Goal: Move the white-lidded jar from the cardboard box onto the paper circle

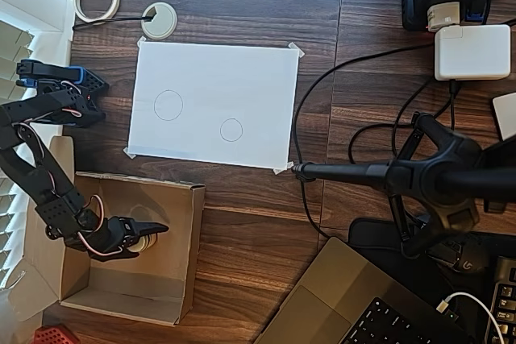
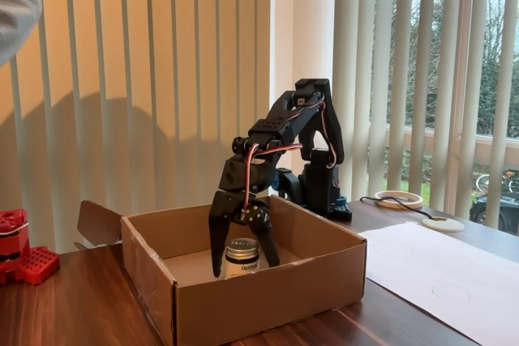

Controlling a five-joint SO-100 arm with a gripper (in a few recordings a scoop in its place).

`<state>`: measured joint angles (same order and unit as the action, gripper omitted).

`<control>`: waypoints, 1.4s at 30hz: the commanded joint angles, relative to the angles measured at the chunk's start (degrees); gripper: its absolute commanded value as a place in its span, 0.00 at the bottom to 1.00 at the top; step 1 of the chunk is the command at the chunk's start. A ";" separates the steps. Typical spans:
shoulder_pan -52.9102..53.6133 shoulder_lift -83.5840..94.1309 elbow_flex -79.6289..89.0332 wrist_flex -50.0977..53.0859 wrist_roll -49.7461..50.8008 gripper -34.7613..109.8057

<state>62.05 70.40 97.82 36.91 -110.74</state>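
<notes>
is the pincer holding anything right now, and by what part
Cannot be told for sure: the pincer straddles the white-lidded jar inside the cardboard box, one finger at each side of its body, but firm contact is unclear.

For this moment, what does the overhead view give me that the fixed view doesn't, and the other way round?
The overhead view gives the layout: both pencil circles on the paper sheet, with the paper circle the smaller one, well away from the cardboard box.

The fixed view gives height: the white-lidded jar stands upright on the box floor, with the tool lowered over it, one finger on each side. Contact cannot be judged.

Both show the arm reaching into the box, the jar inside it, and the sheet taped to the wooden table.
</notes>
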 commanded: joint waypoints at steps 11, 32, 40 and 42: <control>-0.35 4.13 -1.05 0.70 2.20 0.43; -1.05 25.40 -3.52 3.34 4.22 0.29; -5.62 35.68 -11.34 14.41 5.19 0.29; -8.35 38.06 -12.66 16.96 6.24 0.29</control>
<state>57.13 96.50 93.25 50.01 -105.21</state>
